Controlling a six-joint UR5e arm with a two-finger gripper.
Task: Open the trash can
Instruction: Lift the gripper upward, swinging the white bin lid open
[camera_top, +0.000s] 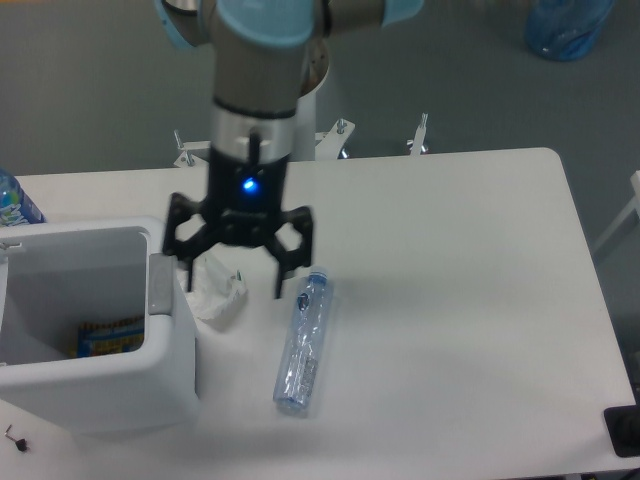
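My jaws (232, 280) are spread wide, holding nothing, hanging above the surface (450, 300). Trash can (95, 335) sits just to one side and slightly below them, its inside showing, so I judge it open. Grey push tab (160, 284) is closest to my fingertip. Crumpled paper (218, 290) is directly beneath; clear bottle (302, 343) is just on the other side.

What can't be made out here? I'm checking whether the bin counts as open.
- Trash can: lid not visible; left side cut off by frame edge.
- Colourful item inside: too blurred to identify.
- White crumpled thing: partly behind gripper.
- Clear bottle: contents unreadable.
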